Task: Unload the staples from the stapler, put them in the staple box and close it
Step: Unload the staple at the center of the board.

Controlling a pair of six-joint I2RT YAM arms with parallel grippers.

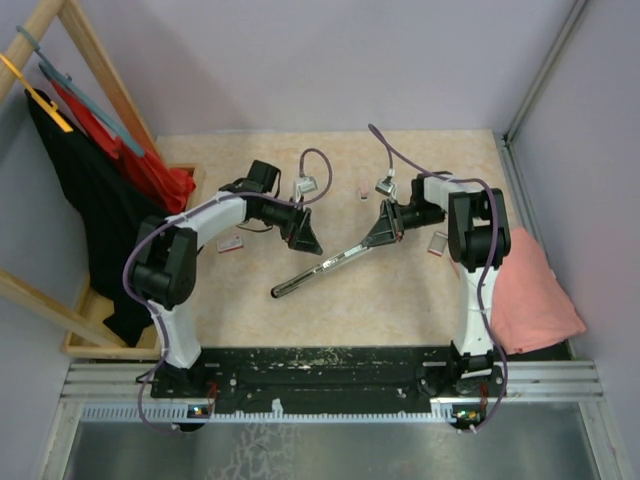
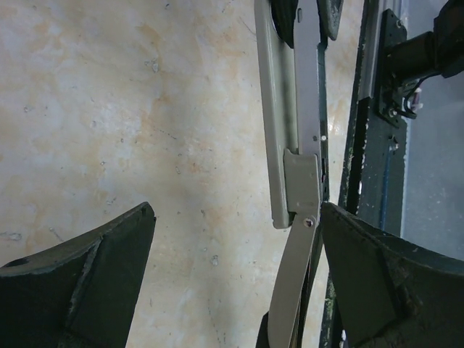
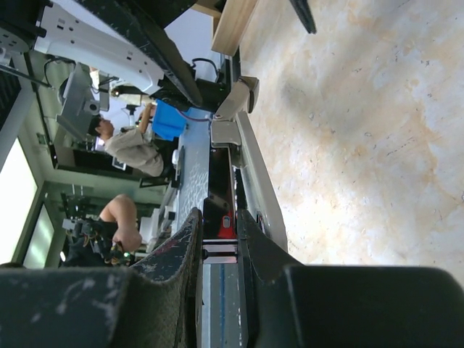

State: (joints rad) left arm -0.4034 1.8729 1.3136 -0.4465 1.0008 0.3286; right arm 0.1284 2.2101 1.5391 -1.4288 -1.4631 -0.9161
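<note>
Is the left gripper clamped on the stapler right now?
No, the left gripper is wide open; the stapler lies just beyond its fingertips, unclamped.

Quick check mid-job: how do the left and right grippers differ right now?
The left gripper stands wide open; the right gripper is shut on the stapler. The left gripper holds nothing, with the stapler just beyond its fingertips; the right gripper clamps one end of it. Both are black, two-fingered and at the same stapler.

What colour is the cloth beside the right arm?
The cloth is salmon pink, clearest in the top view.
</note>
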